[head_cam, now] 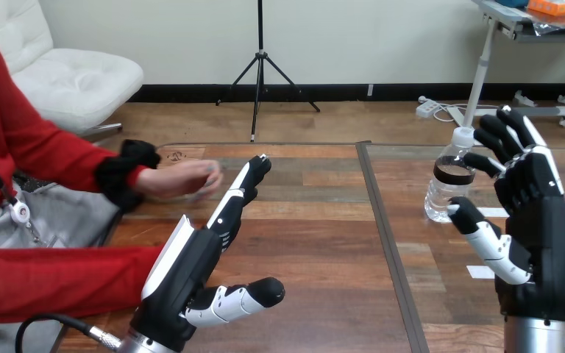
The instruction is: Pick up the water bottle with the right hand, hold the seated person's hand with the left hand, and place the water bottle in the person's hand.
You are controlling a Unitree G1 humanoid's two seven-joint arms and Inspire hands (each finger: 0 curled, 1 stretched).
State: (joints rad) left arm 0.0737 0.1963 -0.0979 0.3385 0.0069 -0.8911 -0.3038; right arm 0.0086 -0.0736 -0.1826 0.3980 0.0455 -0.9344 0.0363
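The clear plastic water bottle (447, 180) stands upright on the wooden bench (316, 250), cap up; right hand (537, 206) spread just beside it, left hand (187, 265) flat, fingers straight, near the person's hand (184, 179).

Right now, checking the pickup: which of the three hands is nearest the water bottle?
The robot's right hand, at the view's right: its fingers stand beside the water bottle. The left hand and the person's hand are at the view's left.

Head camera faces forward and down across table (324, 250); near part close, far edge in view.
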